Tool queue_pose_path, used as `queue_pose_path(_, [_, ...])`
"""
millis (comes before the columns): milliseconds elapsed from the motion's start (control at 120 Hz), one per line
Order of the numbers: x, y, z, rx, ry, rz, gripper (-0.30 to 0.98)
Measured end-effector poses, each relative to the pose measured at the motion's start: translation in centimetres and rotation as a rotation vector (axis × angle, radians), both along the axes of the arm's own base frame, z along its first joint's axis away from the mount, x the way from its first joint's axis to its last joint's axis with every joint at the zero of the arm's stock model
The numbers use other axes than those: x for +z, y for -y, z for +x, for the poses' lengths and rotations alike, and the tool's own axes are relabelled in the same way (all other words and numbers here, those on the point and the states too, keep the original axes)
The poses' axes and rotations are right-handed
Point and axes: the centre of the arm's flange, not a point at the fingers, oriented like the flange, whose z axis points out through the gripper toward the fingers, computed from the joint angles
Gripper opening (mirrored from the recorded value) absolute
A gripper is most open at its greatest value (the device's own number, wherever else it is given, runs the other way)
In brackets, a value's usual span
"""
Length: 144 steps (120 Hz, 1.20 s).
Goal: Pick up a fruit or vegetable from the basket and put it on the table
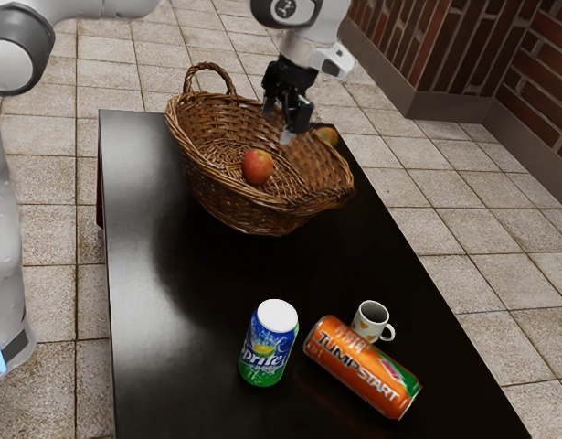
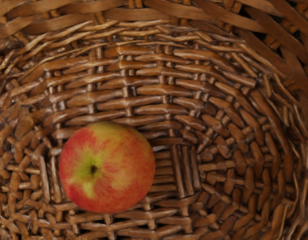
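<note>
Claw [image 1: 288,132] above basket [image 1: 249,213], apple [image 1: 258,167] inside.

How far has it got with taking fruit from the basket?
The reach looks mostly done: the hand hovers over the basket. Nothing seems held; the apple lies on the basket's bottom. Gripping it, lifting it out and setting it on the table appear left. Another fruit peeks past the basket; I can't tell what it rests on.

sprite can [image 1: 268,349], mug [image 1: 368,320], sideways orange can [image 1: 361,366]
</note>
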Motion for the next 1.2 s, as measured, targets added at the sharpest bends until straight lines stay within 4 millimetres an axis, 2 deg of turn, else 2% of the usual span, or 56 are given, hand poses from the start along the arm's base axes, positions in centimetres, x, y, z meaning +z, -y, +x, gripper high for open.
queue_pose_path(50, [-0.7,-3.2,-0.4,0.055,-0.005,-0.013,0.69])
queue_pose_path(92, [-1.0,-4.0,-0.5,0.066,-0.003,-0.02,0.69])
queue_pose_path(217, [-1.8,-1.6,-0.2,0.005,-0.007,-0.034,0.69])
queue_pose_path(267, [-2.0,-1.3,-0.3,-0.006,-0.008,-0.039,0.69])
queue_pose_path(492, [-4.0,-3.6,-0.4,0.019,-0.019,-0.061,0.69])
queue_pose_path(700, [-5.1,-4.0,-0.1,0.011,-0.012,-0.071,0.69])
queue_pose_path(833, [-6.8,-4.7,0.0,0.021,-0.019,-0.091,0.69])
queue_pose_path(1067, [-8.6,-5.2,0.5,0.027,-0.014,-0.119,0.69])
queue_pose_path(1200, [-9.5,-6.5,0.3,0.053,-0.016,-0.133,0.69])
